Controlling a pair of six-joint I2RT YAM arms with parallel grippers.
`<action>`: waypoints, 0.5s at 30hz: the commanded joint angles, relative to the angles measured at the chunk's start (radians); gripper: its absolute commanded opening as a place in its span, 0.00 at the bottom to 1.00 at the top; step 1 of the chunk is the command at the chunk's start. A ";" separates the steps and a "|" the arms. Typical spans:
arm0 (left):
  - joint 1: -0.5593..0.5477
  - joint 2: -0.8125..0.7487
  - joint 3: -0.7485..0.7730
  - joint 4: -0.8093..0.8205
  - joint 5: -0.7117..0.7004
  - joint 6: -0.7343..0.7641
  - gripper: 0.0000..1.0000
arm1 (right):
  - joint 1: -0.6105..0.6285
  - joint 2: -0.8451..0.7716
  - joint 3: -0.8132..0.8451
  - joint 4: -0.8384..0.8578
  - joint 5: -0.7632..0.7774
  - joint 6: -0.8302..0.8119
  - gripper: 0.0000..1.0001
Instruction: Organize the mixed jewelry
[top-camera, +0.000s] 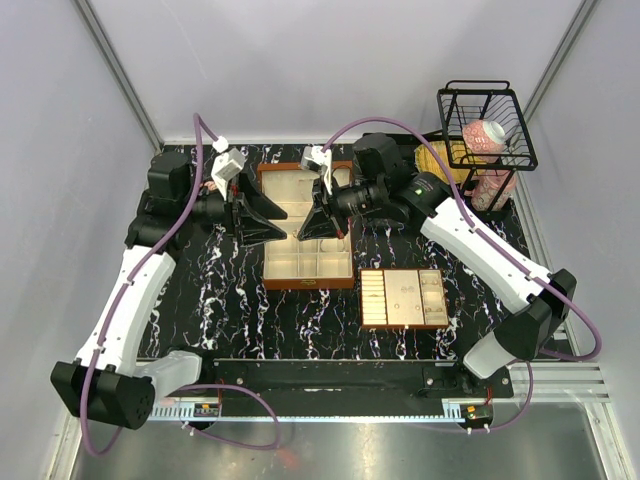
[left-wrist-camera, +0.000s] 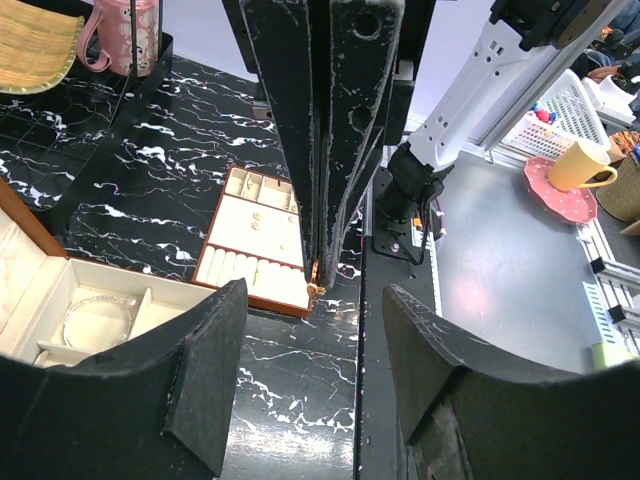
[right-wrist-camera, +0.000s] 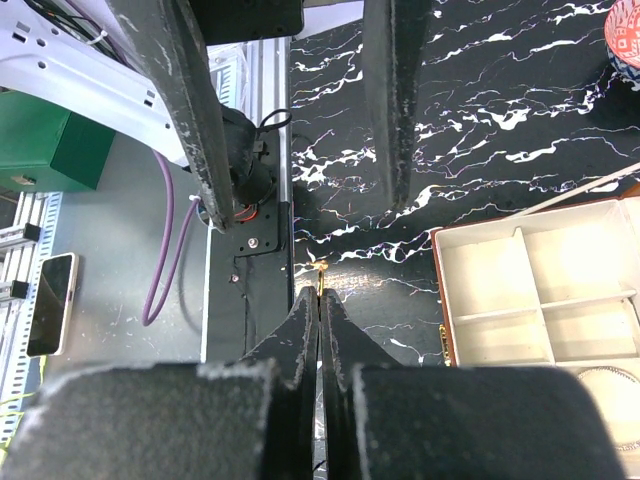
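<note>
Mid-frame by the box (top-camera: 308, 284) | right gripper (right-wrist-camera: 320, 298) jaws pinch tiny coppery ring (left-wrist-camera: 317, 290) | left gripper (right-wrist-camera: 310, 210) jaws apart, empty | close left jaws on ring, then open right jaws

From above and behind the arm bases, we look down on the whole table (top-camera: 200, 290). Our wrist cameras ride close behind their own jaws and face each other: the left one sees the right gripper (left-wrist-camera: 318, 280), the right one the left gripper (right-wrist-camera: 310, 215). All three share the wooden box (top-camera: 308, 284); both wrist views share the tiny coppery piece (left-wrist-camera: 318, 291) pinched at the right gripper's tip.
</note>
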 joint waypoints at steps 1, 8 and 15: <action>-0.001 0.012 0.009 0.061 0.048 -0.012 0.59 | 0.007 -0.001 0.031 0.012 -0.034 -0.004 0.00; -0.030 0.015 -0.007 0.061 0.014 -0.012 0.55 | 0.007 0.010 0.042 0.021 -0.034 0.008 0.00; -0.050 0.018 -0.020 0.059 -0.006 -0.010 0.51 | 0.008 0.019 0.057 0.027 -0.036 0.016 0.00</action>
